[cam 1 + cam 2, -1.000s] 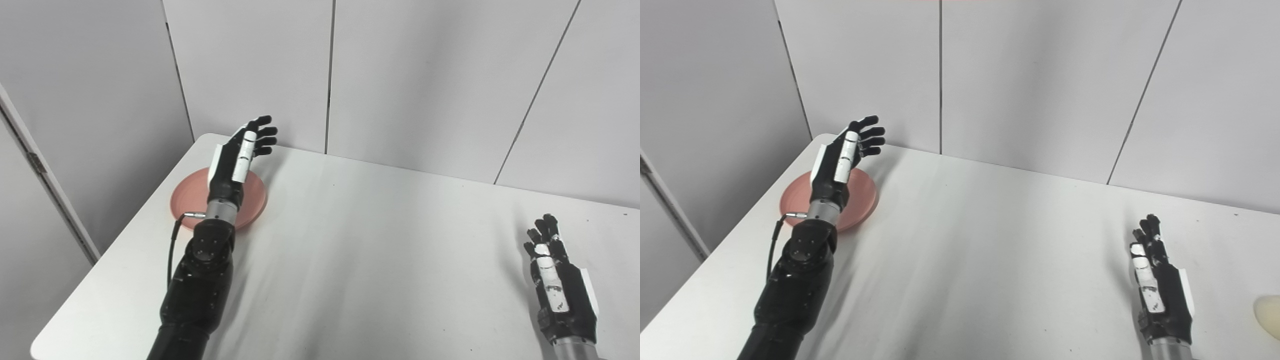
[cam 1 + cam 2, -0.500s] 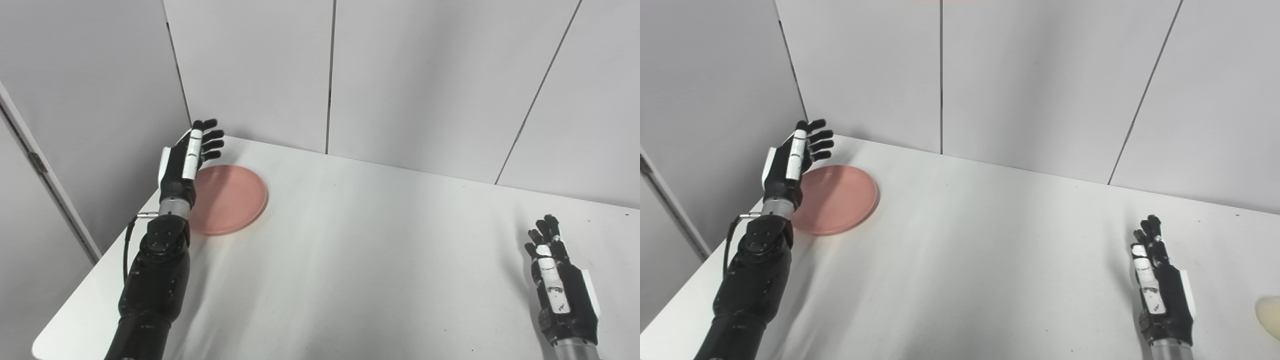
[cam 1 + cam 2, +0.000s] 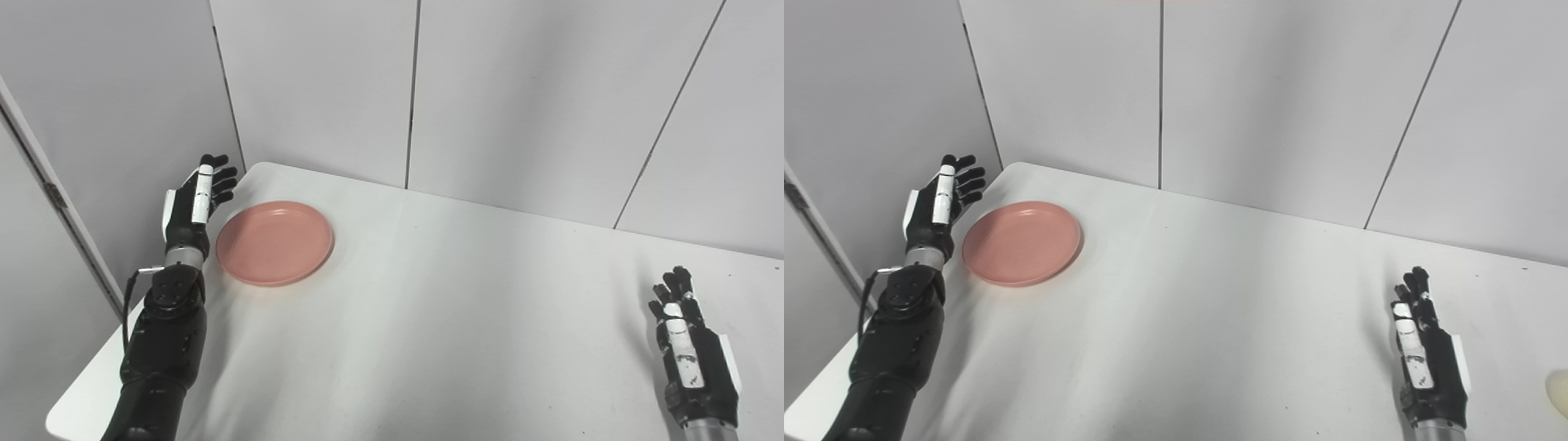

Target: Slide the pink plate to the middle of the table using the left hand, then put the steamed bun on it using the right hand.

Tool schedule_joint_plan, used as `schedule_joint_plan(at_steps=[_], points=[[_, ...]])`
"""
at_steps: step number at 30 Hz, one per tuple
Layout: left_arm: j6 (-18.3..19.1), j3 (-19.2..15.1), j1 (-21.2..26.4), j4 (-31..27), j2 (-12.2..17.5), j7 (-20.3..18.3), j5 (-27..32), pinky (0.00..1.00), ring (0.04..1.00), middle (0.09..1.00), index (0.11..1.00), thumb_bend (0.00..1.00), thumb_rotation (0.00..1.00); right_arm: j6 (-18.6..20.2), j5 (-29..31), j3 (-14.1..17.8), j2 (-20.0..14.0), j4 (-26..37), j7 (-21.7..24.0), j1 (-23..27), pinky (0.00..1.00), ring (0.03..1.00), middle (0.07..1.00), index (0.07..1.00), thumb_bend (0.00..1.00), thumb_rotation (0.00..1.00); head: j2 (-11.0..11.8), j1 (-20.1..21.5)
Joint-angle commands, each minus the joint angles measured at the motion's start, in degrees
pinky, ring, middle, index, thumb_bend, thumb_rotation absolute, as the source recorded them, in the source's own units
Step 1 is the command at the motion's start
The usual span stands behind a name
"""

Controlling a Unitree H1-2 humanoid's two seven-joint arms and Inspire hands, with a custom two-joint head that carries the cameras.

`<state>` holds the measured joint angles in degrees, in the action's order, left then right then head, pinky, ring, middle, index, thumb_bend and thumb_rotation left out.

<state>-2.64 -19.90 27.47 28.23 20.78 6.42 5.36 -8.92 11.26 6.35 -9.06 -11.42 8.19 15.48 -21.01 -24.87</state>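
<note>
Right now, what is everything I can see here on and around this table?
pink plate: one, pink, empty, near the table's far left corner.
steamed bun: one, pale cream, at the table's right edge, cut off by the right eye view's border.
table: one, white, filling the lower picture.
wall panels: several, grey, behind the table.
left robot hand: one, black and white, open, raised beside the plate's left side.
right robot hand: one, black and white, open, low at the table's near right.
</note>
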Motion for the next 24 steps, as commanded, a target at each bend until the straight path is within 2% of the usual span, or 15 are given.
schedule_joint_plan(at_steps=[1, 6, 11, 16, 24], points=[[-3.2, -0.7, 2.8, 0.2, 1.7, 0.9, 0.6, 0.78, 0.772, 0.767, 0.754, 0.64, 1.0, 0.0, 1.0, 0.3, 0.0, 0.3, 0.4, 0.2, 1.0, 1.0, 1.0, 1.0, 0.38, 0.79, -0.1, 0.0], [-3.6, -1.2, 2.8, 2.2, 2.4, 1.1, 1.3, 0.8, 0.79, 0.779, 0.766, 0.62, 1.0, 0.2, 1.3, 0.2, -0.1, 0.3, 0.4, 0.2, 1.0, 1.0, 1.0, 1.0, 0.4, 0.79, 0.0, -0.1], [-4.7, -1.2, 2.8, 5.5, 3.9, -0.5, 2.6, 0.84, 0.815, 0.802, 0.786, 0.59, 1.0, 1.0, 1.4, 0.1, -0.3, 0.8, 0.3, 0.1, 1.0, 1.0, 1.0, 1.0, 0.4, 0.79, -0.1, -0.1], [-5.8, -0.4, 2.9, 8.3, 4.9, -1.9, 3.0, 0.84, 0.824, 0.805, 0.789, 0.61, 1.0, 0.6, 1.7, 0.3, -0.2, 0.6, 0.3, 0.2, 1.0, 1.0, 1.0, 1.0, 0.39, 0.77, -0.1, -0.2], [-4.1, 0.4, 2.8, 11.1, 4.4, -4.1, 4.4, 0.9, 0.855, 0.815, 0.798, 0.62, 1.0, 0.5, 2.3, 0.3, -0.2, 0.7, 0.5, 0.2, 1.0, 1.0, 1.0, 1.0, 0.39, 0.77, -0.3, -0.2]])
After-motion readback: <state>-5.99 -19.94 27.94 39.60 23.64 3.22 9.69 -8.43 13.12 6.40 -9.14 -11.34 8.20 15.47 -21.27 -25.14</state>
